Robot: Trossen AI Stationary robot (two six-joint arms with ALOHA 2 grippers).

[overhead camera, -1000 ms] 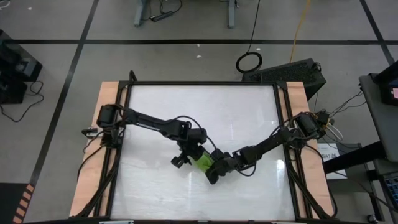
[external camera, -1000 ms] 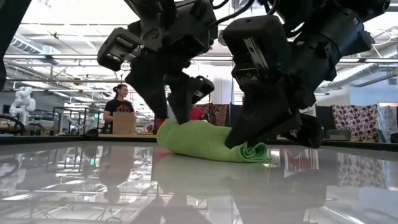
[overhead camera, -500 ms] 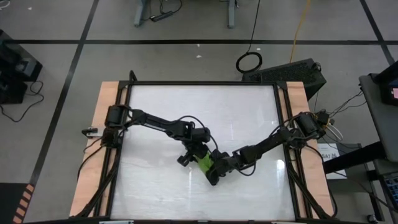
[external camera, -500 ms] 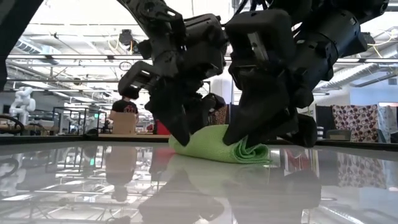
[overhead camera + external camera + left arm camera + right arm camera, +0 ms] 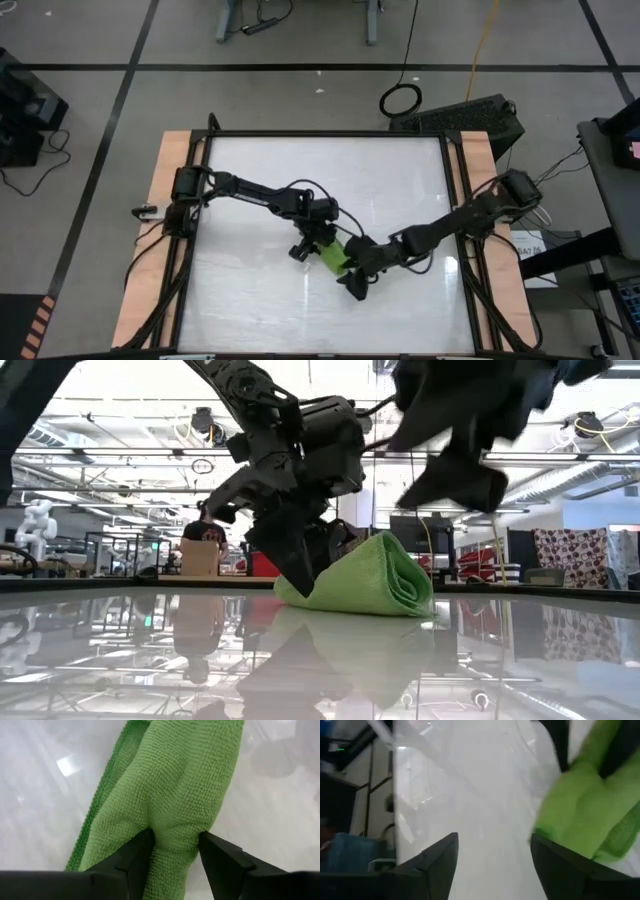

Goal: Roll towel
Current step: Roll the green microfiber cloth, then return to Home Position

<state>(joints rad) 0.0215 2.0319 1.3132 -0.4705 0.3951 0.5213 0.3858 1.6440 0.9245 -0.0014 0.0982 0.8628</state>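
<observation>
The towel [image 5: 334,253], a lime-green cloth, lies rolled up on the white table [image 5: 260,300] near its middle. In the low view the roll [image 5: 365,580] rests on the table, its spiral end [image 5: 408,572] toward the right. My left gripper [image 5: 318,246] is shut on the roll's far-left end. My right gripper [image 5: 357,284] hangs open just past the roll's near-right end and shows high above the table in the low view [image 5: 450,470]. In its wrist view [image 5: 492,857] nothing lies between the fingers. My left gripper pinches a raised ridge of the rolled cloth [image 5: 176,827] between its two fingers, several layers thick. The fingers [image 5: 298,572] slant steeply down from the table's far-left side onto the roll's left end. The towel stays on the table, slack, not lifted.
Wooden strips [image 5: 150,260] border the table on both sides. Bare white table surface lies all around the roll. Beyond the far edge a person [image 5: 205,532] sits in the room with a cardboard box [image 5: 199,557].
My right gripper has opened, let go of the towel's right end, risen and rolled about its wrist. My left gripper has sunk a little toward the roll, still gripping. The freed right end of the roll has sprung up taller.
</observation>
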